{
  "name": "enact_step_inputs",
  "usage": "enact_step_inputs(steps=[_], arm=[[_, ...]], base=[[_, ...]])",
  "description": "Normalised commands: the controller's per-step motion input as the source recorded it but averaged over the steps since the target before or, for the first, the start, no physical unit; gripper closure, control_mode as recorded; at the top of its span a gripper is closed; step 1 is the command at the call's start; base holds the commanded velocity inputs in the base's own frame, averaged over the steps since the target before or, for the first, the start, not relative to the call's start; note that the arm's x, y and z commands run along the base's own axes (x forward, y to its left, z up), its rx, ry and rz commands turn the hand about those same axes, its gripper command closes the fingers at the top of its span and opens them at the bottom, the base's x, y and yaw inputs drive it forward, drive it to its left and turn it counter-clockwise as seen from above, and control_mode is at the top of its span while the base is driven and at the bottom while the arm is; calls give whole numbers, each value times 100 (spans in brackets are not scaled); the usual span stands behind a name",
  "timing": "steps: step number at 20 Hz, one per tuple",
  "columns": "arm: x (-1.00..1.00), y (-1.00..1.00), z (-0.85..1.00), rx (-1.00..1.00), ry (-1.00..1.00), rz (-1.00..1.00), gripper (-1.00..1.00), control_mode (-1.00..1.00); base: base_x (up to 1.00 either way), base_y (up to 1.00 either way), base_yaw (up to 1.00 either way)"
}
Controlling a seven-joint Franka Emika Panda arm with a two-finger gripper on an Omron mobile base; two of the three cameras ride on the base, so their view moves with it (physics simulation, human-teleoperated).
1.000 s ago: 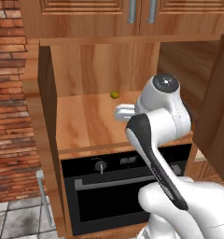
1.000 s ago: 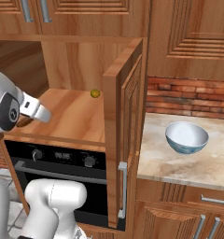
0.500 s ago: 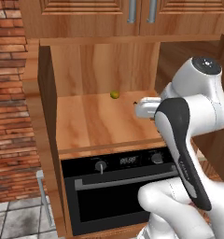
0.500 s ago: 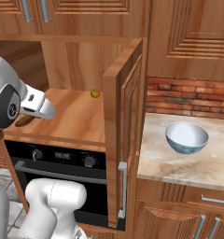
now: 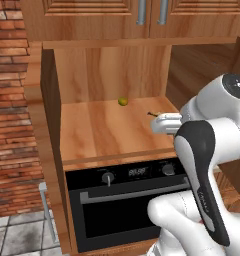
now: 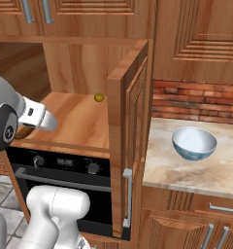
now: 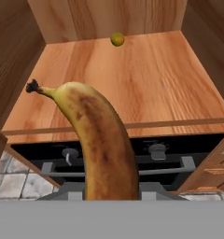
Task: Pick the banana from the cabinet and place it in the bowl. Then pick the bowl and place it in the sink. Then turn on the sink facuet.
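We have the banana in the gripper: the hand view shows it rising from between the jaws, brown-mottled, stem end up and curving toward the left wall of the cabinet. The jaws are clenched on its lower end, and the fingertips themselves show on either side of the fruit.

In the left base view the gripper sits at the right front corner of the cabinet shelf, with a thin dark tip, probably the banana's stem, poking out beside it. In the right base view the hand is at the left front edge of the shelf, to the left of the open cabinet door. The small round yellow-green fruit lies at the back edge of the shelf, well apart from the gripper.

Progress, as we judge it: the pick is done and the banana is lifted clear of the shelf board. Everything else is left. The bowl stands empty on the counter to the right of the cabinet, about midway between its back and front edges. We must carry the banana past the door to the bowl, release it, then move the bowl to the sink and turn on the tap.
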Motion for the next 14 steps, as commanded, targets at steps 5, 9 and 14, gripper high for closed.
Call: enact_step_inputs(steps=[5, 9, 14], arm=[[-13, 0, 0, 0, 0, 0, 100, -100], [-5, 0, 0, 0, 0, 0, 100, 100], [0, 0, 0, 0, 0, 0, 100, 100]], base=[[0, 0, 0], [-30, 0, 0], [-80, 0, 0]])
